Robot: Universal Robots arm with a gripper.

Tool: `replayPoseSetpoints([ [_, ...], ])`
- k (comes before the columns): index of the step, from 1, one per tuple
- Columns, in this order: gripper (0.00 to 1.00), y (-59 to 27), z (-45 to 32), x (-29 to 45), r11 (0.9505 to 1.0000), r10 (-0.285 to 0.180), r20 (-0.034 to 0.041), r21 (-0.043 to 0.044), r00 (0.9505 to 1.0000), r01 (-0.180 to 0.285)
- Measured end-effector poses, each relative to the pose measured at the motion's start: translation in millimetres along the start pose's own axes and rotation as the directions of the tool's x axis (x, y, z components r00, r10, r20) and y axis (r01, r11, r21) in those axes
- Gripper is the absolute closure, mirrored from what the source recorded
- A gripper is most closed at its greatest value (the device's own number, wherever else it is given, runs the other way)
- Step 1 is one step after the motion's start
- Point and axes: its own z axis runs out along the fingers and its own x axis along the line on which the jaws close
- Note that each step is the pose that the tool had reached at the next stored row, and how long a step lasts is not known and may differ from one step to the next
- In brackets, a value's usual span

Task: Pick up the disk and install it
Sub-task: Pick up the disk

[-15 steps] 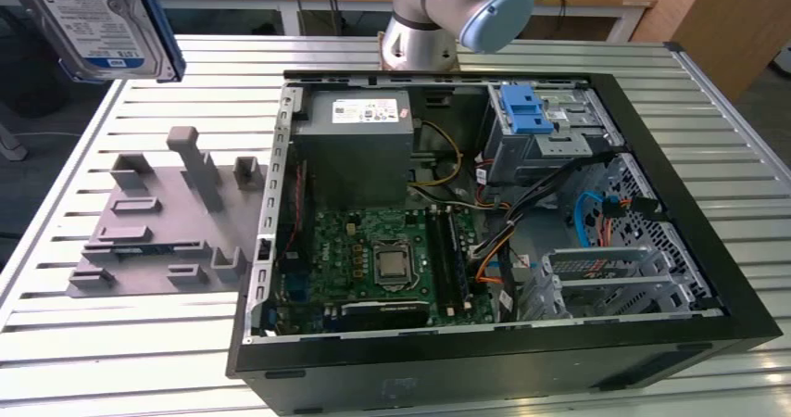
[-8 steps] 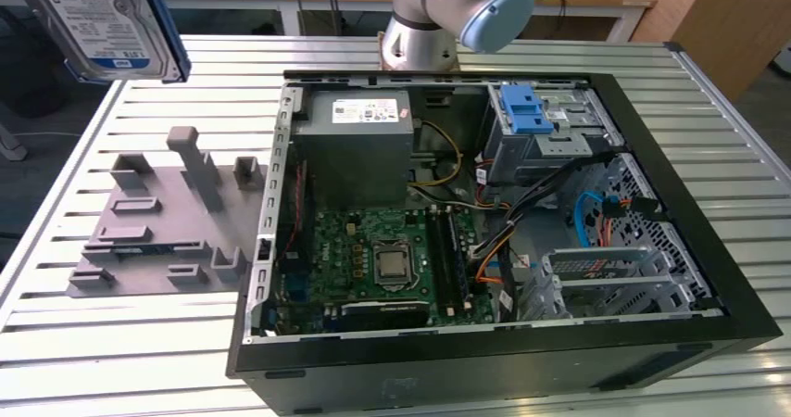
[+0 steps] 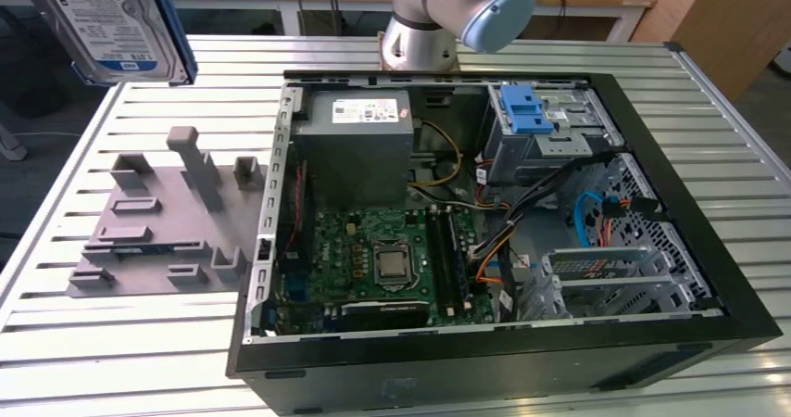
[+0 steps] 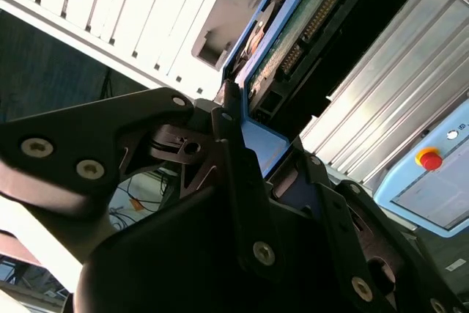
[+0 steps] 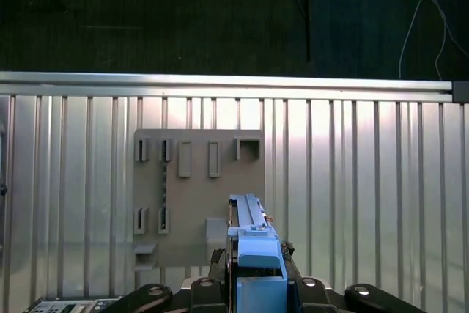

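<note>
The disk (image 3: 106, 23) hangs high above the worktop (image 3: 124, 361), over the grey holder (image 3: 161, 222). The jaws are closed on its blue frame, I think to leave its body free for the open computer case (image 3: 495, 361).

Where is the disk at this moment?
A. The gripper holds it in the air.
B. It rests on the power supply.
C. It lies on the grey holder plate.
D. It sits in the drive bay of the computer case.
A: in the first wrist view the gripper is shut on the disk, with the grey holder plate on the table below it.
</note>
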Motion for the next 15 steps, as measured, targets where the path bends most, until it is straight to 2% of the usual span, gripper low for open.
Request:
replayPoseSetpoints([
  [8, 0.64, -4.5, -0.8, 8.7, 1.0, 0.0, -0.0004, 0.0001, 1.0, 0.0],
  [15, 0.64, -14.5, -1.4, 11.8, 1.0, 0.0, -0.0005, 0.0, 1.0, 0.0],
])
